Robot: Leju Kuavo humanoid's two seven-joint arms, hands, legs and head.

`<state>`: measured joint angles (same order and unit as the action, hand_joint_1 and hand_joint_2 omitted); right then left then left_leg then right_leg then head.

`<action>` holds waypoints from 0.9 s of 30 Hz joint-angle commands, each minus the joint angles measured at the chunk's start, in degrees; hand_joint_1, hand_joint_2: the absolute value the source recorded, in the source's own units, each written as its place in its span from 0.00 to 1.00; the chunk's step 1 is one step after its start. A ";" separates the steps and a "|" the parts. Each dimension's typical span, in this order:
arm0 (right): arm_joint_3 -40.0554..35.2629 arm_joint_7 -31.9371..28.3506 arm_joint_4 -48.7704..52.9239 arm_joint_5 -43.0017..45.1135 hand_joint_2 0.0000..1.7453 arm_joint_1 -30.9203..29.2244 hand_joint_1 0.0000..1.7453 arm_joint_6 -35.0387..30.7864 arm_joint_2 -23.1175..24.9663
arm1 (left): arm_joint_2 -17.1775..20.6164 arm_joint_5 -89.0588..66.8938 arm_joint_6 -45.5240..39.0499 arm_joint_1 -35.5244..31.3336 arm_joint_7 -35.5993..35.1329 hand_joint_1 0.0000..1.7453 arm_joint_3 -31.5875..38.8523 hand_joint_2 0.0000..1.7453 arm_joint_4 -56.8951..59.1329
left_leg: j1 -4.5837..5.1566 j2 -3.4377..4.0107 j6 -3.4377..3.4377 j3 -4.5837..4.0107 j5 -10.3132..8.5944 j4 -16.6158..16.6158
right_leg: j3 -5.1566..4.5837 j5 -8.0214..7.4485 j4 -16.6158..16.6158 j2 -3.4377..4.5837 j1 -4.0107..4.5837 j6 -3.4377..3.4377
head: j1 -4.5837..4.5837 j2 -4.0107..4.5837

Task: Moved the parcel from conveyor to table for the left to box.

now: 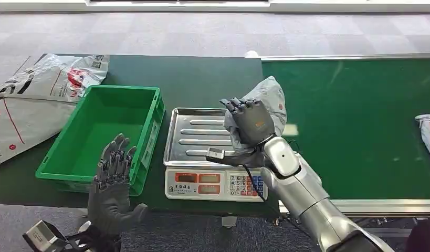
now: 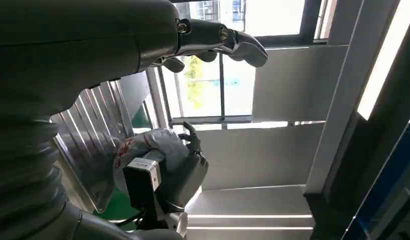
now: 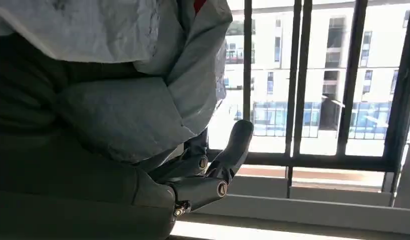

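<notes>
Head view: the right hand (image 1: 249, 122) grips a grey parcel (image 1: 270, 100), its fingers wrapped around the crumpled bag, and holds it in the air above the right end of the metal tray (image 1: 194, 134) of a weighing scale (image 1: 215, 184). The parcel is clear of the tray surface and overlaps the edge where the dark desk (image 1: 202, 79) meets the green conveyor (image 1: 359, 126). The scale stands at the near edge of the desk, its display and keypad facing the robot. Just beside it, on the left, sits a green box (image 1: 149, 113), an open plastic crate. The left hand (image 1: 114, 173) is raised in front of the near wall of the box, palm forward, fingers apart and holding nothing. Flat grey mailing bags (image 1: 39, 100) with red print lie on the far left of the desk, beside the box. A second parcel (image 1: 428, 128) lies on the conveyor at the right edge, well apart from the held one.

Left wrist view: the left hand (image 2: 220, 42) shows with fingers spread and free; beyond it the right hand (image 2: 185, 165) carries the parcel (image 2: 152, 145) beside the ribbed tray (image 2: 97, 145).

Right wrist view: the parcel (image 3: 122, 95) presses against the palm, with the fingers (image 3: 213, 170) curled beneath its folds.
</notes>
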<state>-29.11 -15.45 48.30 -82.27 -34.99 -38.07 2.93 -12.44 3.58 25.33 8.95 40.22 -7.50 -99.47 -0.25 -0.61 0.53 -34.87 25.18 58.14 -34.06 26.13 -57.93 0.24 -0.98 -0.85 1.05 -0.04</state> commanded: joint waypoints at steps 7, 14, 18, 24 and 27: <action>0.33 -0.16 -4.76 0.05 1.00 -2.53 1.00 0.12 -0.55 | 1.97 0.03 0.12 -1.50 -0.22 0.00 -1.13 1.00 3.01 | -0.04 0.02 0.01 0.21 -0.05 -0.21 | 0.25 -0.05 0.25 -0.08 0.07 0.10 | 0.00 0.00; 0.33 -0.16 -4.76 0.05 1.00 -2.53 1.00 0.12 -0.55 | 1.97 0.03 0.12 -1.50 -0.22 0.00 -1.13 1.00 3.01 | 0.00 -0.01 0.00 0.10 -0.01 -0.08 | 0.12 0.00 0.09 -0.07 0.02 0.04 | 0.00 0.00; 0.33 -0.16 -4.76 0.05 1.00 -2.53 1.00 0.12 -0.55 | 1.97 0.03 0.12 -1.50 -0.22 0.00 -1.13 1.00 3.01 | 0.01 0.00 0.00 0.08 -0.01 -0.06 | 0.09 0.00 0.06 -0.05 0.00 0.04 | 0.00 0.00; 0.33 -0.16 -4.76 0.05 1.00 -2.53 1.00 0.12 -0.55 | 1.97 0.03 0.12 -1.50 -0.22 0.00 -1.13 1.00 3.01 | -0.03 0.00 0.00 0.13 -0.02 -0.11 | 0.17 -0.02 0.14 -0.08 0.05 0.07 | 0.00 0.00; 0.33 -0.16 -4.76 0.05 1.00 -2.53 1.00 0.12 -0.55 | 1.97 0.03 0.12 -1.50 -0.22 0.00 -1.13 1.00 3.01 | 0.01 -0.01 0.00 0.07 -0.02 -0.06 | 0.08 0.00 0.06 -0.06 0.01 0.04 | 0.00 0.00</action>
<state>-29.11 -15.45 47.41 -82.27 -35.24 -38.07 2.93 -12.37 3.58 25.33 8.95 40.22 -7.50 -99.43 -0.25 -0.61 0.53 -34.87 25.18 58.14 -34.05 26.13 -57.93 0.23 -0.98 -0.85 1.05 -0.04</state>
